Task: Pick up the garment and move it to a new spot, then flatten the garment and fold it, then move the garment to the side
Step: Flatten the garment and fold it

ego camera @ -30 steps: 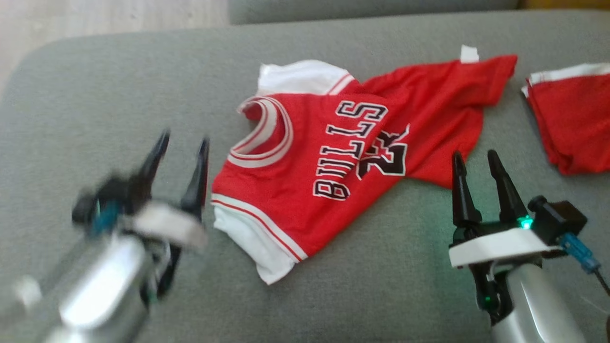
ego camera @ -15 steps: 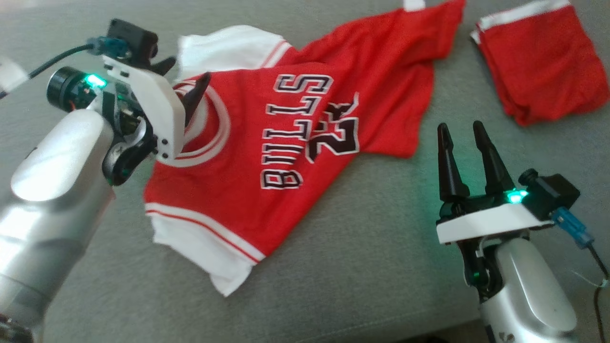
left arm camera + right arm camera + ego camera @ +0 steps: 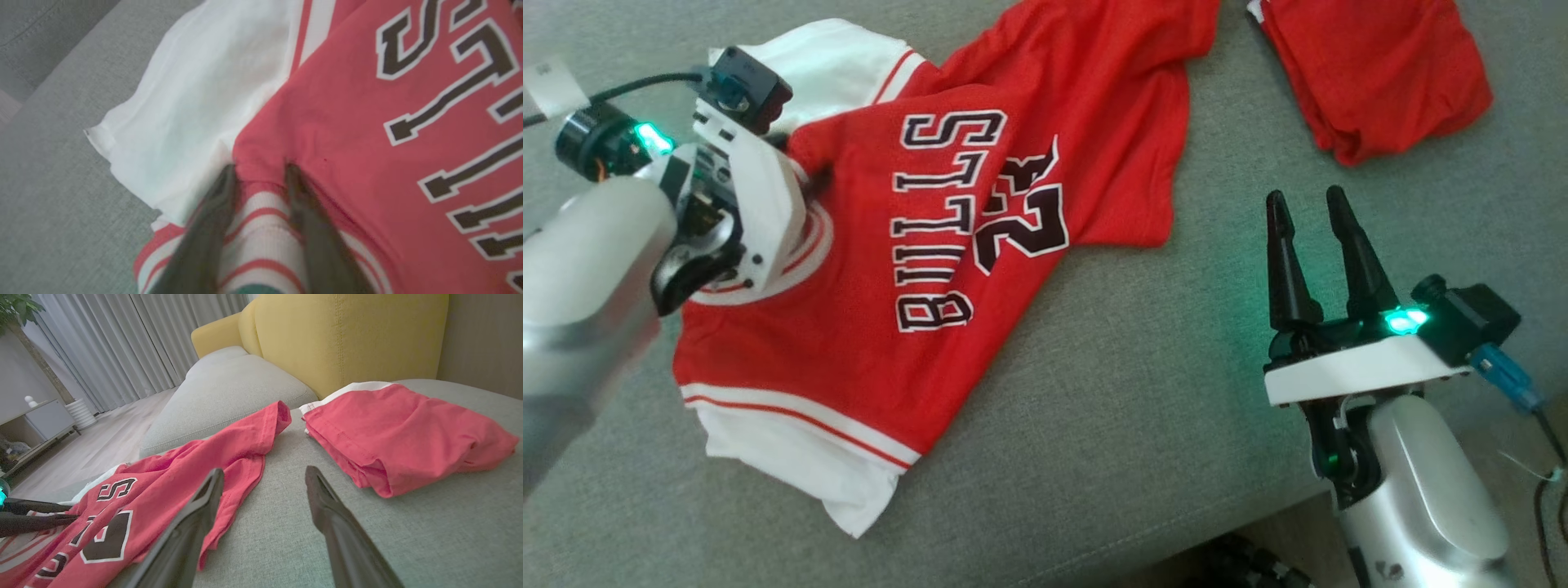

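Observation:
The garment (image 3: pixel 866 343) is a red jersey with white sleeves and black "BULLS 23" lettering, lying crumpled on the grey sofa seat (image 3: pixel 1135 392). My left gripper (image 3: pixel 805 170) is down on its striped collar near the far sleeve. In the left wrist view the left gripper (image 3: pixel 259 169) is open, its two fingers straddling the collar band where red cloth (image 3: pixel 347 122) meets the white sleeve. My right gripper (image 3: pixel 1311 200) hovers open and holds nothing, to the right of the garment's hem. Between its fingers the right gripper (image 3: pixel 263 471) shows bare cushion, with the jersey (image 3: pixel 163 486) to the left.
A folded red pair of shorts (image 3: pixel 1380 65) with a white band lies at the far right of the seat, also the shorts (image 3: pixel 408 433) in the right wrist view. A yellow cushion (image 3: pixel 347 335) stands behind. The seat's front edge (image 3: pixel 1258 523) runs at the lower right.
The head camera has swung, shifting the whole picture. My left gripper has gone from the bare cushion left of the garment onto its collar. The right gripper has stayed open.

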Robot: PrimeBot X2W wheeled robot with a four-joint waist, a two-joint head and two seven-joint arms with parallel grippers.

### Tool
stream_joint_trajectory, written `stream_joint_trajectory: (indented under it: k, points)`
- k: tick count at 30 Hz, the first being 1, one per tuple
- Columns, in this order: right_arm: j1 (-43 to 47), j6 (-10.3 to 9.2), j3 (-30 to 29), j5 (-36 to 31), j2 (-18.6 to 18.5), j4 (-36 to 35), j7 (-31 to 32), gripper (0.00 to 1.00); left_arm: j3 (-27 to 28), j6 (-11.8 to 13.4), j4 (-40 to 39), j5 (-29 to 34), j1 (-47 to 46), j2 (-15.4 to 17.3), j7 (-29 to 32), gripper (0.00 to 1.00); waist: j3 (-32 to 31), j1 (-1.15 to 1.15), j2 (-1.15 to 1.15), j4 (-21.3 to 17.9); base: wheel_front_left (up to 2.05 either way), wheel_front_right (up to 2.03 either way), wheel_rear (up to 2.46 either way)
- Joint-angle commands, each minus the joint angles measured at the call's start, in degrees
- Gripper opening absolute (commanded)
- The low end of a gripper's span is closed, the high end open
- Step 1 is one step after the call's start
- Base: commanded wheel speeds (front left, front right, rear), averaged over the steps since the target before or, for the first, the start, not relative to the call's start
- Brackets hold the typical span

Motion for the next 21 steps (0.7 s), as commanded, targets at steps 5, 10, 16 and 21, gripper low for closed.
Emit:
stream_joint_trajectory:
  k: [5,10,16,21]
  points:
    - [-1.13,0.39,1.27,0.60,0.06,-2.86,-0.62,1.00,1.55,0.68,5.94,1.36,-5.06,2.98,-7.00,0.00,0.68,0.00,0.00,-0.41,0.00,0.00,0.00]
    - [-1.17,0.39,1.38,0.13,0.06,-3.08,-0.62,1.00,3.88,4.84,12.88,3.79,-8.48,1.45,-15.58,0.00,0.69,0.00,0.00,0.22,0.00,0.00,0.00]
    - [-1.28,0.39,1.70,-0.28,0.06,-3.10,-0.62,1.00,5.00,7.85,19.58,5.84,-12.15,0.21,-21.90,0.00,0.89,0.00,0.00,0.87,0.00,0.00,0.00]
    - [-1.26,0.39,2.04,-0.57,0.06,-3.03,-0.62,1.00,5.65,10.46,23.69,7.29,-14.41,-1.13,-27.94,1.00,1.10,0.00,0.00,1.33,0.00,0.00,0.00]
